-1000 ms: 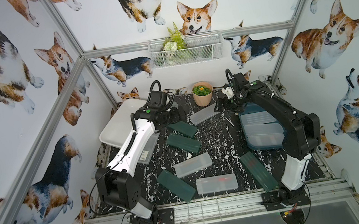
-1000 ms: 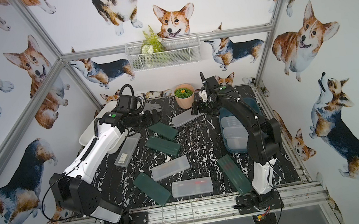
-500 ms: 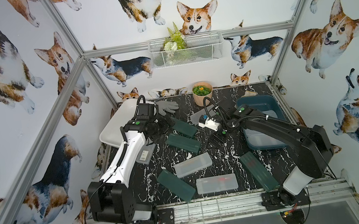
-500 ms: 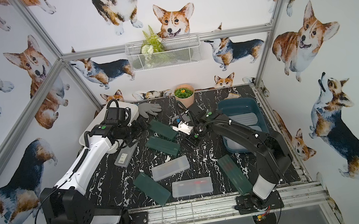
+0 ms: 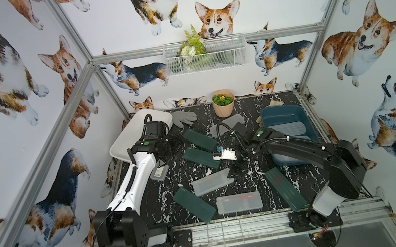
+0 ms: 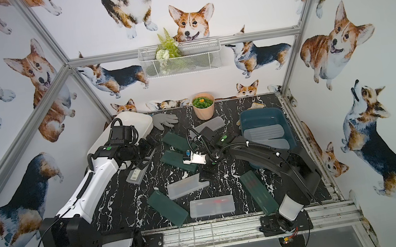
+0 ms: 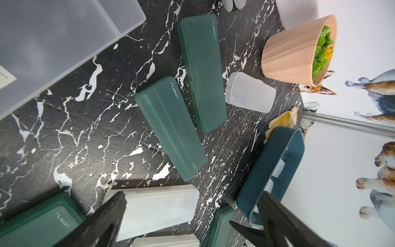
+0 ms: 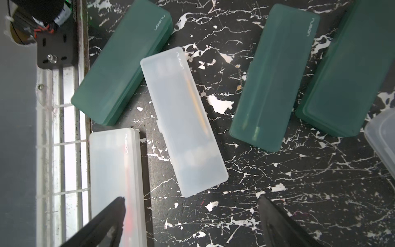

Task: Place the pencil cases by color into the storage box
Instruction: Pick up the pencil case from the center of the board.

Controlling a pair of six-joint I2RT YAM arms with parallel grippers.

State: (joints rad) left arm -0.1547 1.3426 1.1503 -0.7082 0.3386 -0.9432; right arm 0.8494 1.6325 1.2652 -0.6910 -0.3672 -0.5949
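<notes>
- The right end effector (image 8: 192, 198) hangs released, jaws wide and empty, low over the table (image 5: 247, 108) just left of the teal tub (image 5: 282, 114).
- A frosted clear pencil case (image 8: 183, 122) lies flat just ahead of it. Its long axis runs roughly away from the jaws, slightly skewed, so they look set to span its short width. The right arm is clearly the nearer one.
- The left end effector (image 7: 192, 193) is likewise spread open and grips nothing. It is farther left of the teal tub, facing two green cases (image 7: 171, 128) that lie side by side.
- The teal tub holds at least two clear cases (image 5: 287, 129), lying flat.
- The white tub (image 5: 127, 143), well to the left of the teal tub, shows no case, though the left arm hides part of it.
- Four green cases and four clear ones lie loose on the table, left of or in front of the teal tub.
</notes>
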